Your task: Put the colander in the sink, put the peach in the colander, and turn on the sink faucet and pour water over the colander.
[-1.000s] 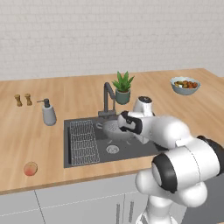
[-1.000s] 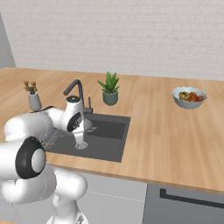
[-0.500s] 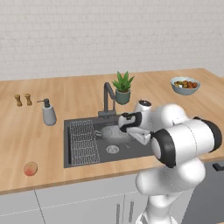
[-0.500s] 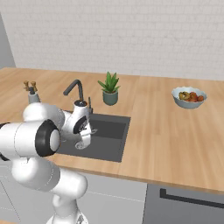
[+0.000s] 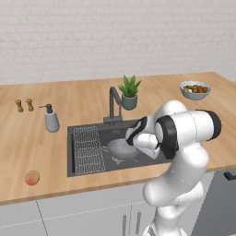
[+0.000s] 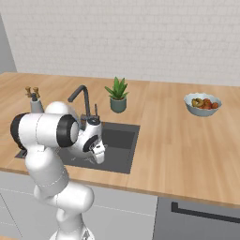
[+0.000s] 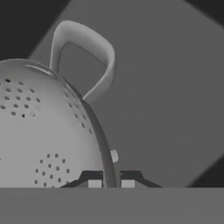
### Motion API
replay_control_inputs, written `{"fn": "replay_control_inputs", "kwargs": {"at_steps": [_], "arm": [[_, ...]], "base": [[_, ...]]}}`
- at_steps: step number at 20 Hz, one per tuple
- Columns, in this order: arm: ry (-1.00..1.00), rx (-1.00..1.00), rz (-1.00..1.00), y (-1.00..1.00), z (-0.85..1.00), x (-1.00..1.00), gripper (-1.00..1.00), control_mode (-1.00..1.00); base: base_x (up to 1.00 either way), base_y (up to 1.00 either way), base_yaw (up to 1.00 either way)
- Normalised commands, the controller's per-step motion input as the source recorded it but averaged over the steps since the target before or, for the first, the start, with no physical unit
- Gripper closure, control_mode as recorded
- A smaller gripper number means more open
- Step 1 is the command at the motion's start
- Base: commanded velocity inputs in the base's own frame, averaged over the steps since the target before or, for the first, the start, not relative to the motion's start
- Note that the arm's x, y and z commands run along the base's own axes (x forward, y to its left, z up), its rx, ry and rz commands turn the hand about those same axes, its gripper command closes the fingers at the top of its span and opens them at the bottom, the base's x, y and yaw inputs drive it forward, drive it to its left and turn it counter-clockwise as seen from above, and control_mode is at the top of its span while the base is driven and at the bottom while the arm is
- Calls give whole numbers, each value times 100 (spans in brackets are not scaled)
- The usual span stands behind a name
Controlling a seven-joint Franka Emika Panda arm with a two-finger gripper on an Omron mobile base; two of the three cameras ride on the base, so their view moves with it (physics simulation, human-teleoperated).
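Gripper (image 7: 111, 183) clamped on the rim of the colander (image 5: 120, 148) inside the sink (image 5: 87, 173); peach (image 5: 32, 177) waits left of it, faucet (image 5: 113, 104) untouched.

Swung the arm (image 5: 184, 133) lower and folded it closer over the sink (image 5: 152, 159) than a second ago. Carried the colander (image 5: 120, 148) a little lower, toward the sink floor. Elbow now higher.

the colander (image 7: 39, 131) looks like matt grey perforated metal, the sink (image 5: 150, 159) smooth dark grey, the counter (image 5: 27, 143) pale wood, the wall (image 5: 92, 37) white brick.
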Motion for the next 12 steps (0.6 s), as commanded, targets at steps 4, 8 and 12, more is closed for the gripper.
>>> {"fn": "replay_control_inputs", "kwargs": {"at_steps": [4, 8, 12], "arm": [[0, 0, 0, -21, -41, 24, 100, -100], [0, 0, 4, 0, -59, 0, 100, -100], [-2, 1, 7, 9, -45, 0, 100, -100]], "base": [[0, 0, 0], [0, 0, 0], [0, 0, 0]]}}
